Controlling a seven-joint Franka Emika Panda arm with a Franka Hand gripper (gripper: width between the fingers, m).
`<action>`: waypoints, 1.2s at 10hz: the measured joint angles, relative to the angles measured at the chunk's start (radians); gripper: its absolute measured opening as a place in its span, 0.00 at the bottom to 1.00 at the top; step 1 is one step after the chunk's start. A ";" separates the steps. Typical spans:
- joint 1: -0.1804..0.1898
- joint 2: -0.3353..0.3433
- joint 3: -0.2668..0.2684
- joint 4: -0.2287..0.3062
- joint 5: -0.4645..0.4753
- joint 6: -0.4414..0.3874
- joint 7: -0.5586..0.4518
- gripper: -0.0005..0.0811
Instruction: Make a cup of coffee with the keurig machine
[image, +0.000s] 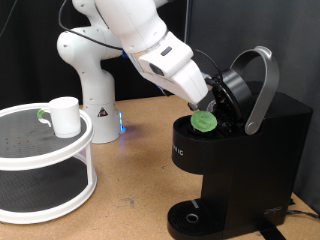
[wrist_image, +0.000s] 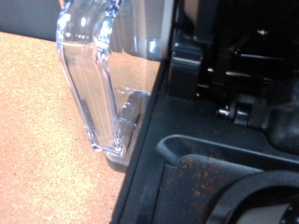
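The black keurig machine (image: 240, 160) stands at the exterior view's right with its silver-grey lid handle (image: 262, 85) raised and the lid open. My gripper (image: 212, 102) reaches down into the open pod chamber. A green-topped coffee pod (image: 205, 120) sits just under the gripper at the chamber's mouth; I cannot tell whether the fingers hold it. The white cup (image: 64, 116) stands on a white round stand (image: 50, 160) at the left, far from the gripper. The wrist view shows the machine's black body (wrist_image: 224, 140) and its clear water tank (wrist_image: 93, 84), with no fingers or pod.
The white robot base (image: 88, 80) stands at the back left. The cup on the stand has a green handle. The circular drip tray (image: 192, 215) has nothing on it. The table (image: 140, 160) is wood.
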 joint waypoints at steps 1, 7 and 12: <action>0.000 -0.001 0.000 -0.001 0.000 0.009 0.004 0.99; 0.003 0.021 0.019 -0.005 0.002 0.038 0.040 0.99; 0.007 0.037 0.041 -0.012 0.019 0.043 0.038 0.99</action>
